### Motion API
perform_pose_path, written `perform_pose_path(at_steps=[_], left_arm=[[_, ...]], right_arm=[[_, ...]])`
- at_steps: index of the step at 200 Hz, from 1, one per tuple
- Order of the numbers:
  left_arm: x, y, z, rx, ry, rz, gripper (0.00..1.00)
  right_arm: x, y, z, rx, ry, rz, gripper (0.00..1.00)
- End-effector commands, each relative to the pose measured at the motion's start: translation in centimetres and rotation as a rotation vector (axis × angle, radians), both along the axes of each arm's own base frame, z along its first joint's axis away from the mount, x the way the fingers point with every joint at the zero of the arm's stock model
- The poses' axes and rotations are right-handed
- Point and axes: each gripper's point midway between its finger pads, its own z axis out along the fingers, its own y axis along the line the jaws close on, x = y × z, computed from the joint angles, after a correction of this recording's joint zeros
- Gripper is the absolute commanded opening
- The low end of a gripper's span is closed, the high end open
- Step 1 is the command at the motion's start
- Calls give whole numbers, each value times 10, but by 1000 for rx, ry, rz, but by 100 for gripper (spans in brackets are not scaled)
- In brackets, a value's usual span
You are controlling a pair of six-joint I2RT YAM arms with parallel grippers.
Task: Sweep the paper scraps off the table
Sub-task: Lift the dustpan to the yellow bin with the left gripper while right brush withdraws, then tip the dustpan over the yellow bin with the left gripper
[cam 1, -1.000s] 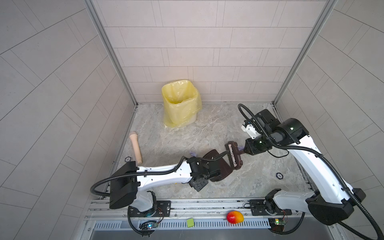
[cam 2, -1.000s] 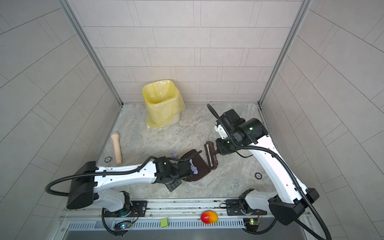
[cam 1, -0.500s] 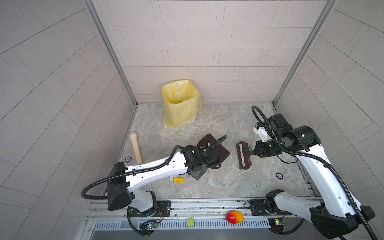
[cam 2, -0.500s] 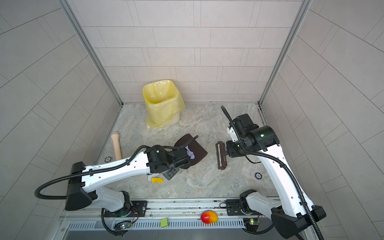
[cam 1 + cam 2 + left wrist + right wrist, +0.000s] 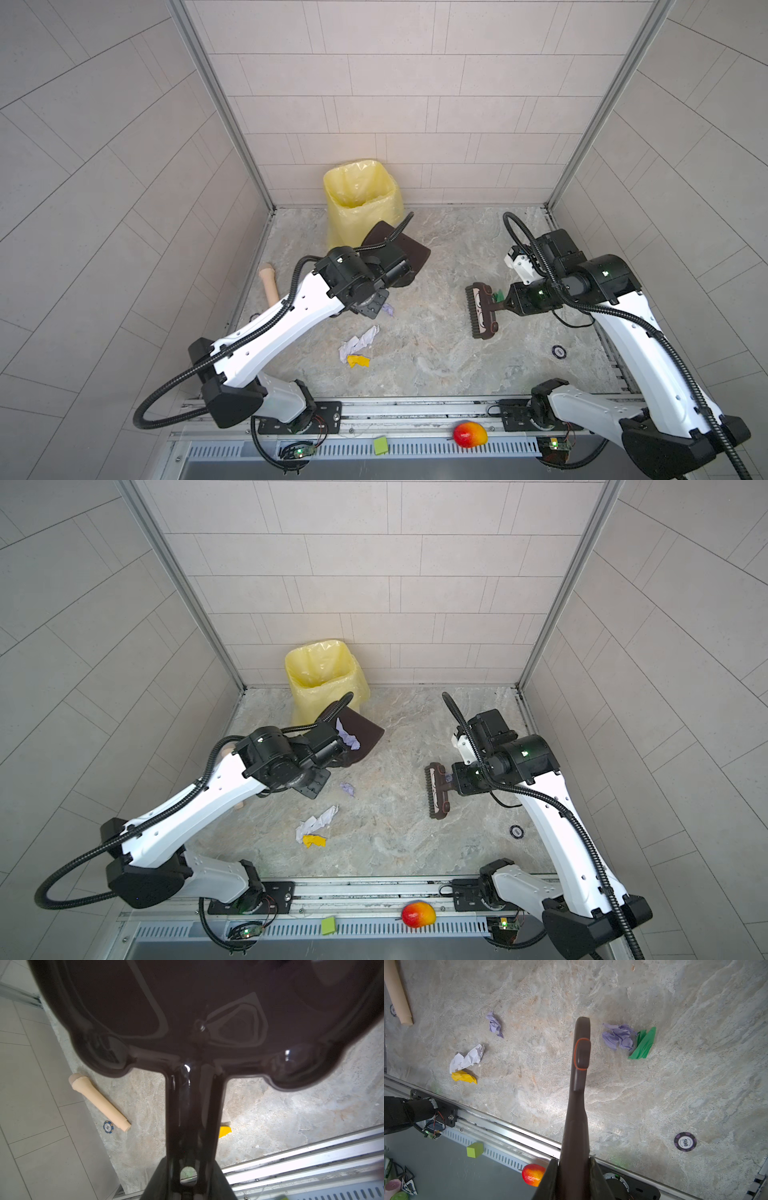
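While my left gripper (image 5: 188,1177) is closed tight on the handle of the dark brown plastic dustpan (image 5: 368,731), the pan hangs right next to the bin with the yellow plastic bag (image 5: 359,199), but not over its open top. A few lavender paper scraps (image 5: 348,738) sit inside the pan. I think they could slide out and drop beside the bin if I tip the pan too soon. The pan could also bump the bin and push it over, since the bag looks thin and light.

My right gripper (image 5: 574,1166) is closed on the handle of the dark brown hand brush (image 5: 480,309), which is well away from the bin, above the grey marble counter (image 5: 436,365). More scraps lie on the counter, all farther from the bin than the pan is. A lone lavender scrap (image 5: 347,788) is nearest the bin, then a white scrap (image 5: 318,820) just beside a yellow scrap (image 5: 313,840). A second lavender scrap (image 5: 618,1038) and a green scrap (image 5: 643,1043) lie right behind the brush head, away from the bristles, so my brush could miss them. Paper is light, so a fast sweep could make it fly off. The brush might also push the purple round chip (image 5: 685,1141) along by mistake.
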Motion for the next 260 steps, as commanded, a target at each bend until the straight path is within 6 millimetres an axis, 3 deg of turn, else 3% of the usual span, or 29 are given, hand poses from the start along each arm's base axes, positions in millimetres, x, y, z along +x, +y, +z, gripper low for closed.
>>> perform_pose_path(at_steps=[1, 107, 199, 260], left_arm=[[5, 30, 24, 3, -51, 51, 0], [52, 129, 57, 8, -109, 344, 0], [122, 160, 76, -41, -166, 452, 0], [169, 163, 66, 65, -149, 435, 0]], right_arm=[[0, 3, 7, 24, -39, 26, 0], [0, 6, 2, 64, -31, 45, 0], [-2, 14, -3, 107, 8, 56, 0], [-7, 13, -3, 101, 43, 60, 0]])
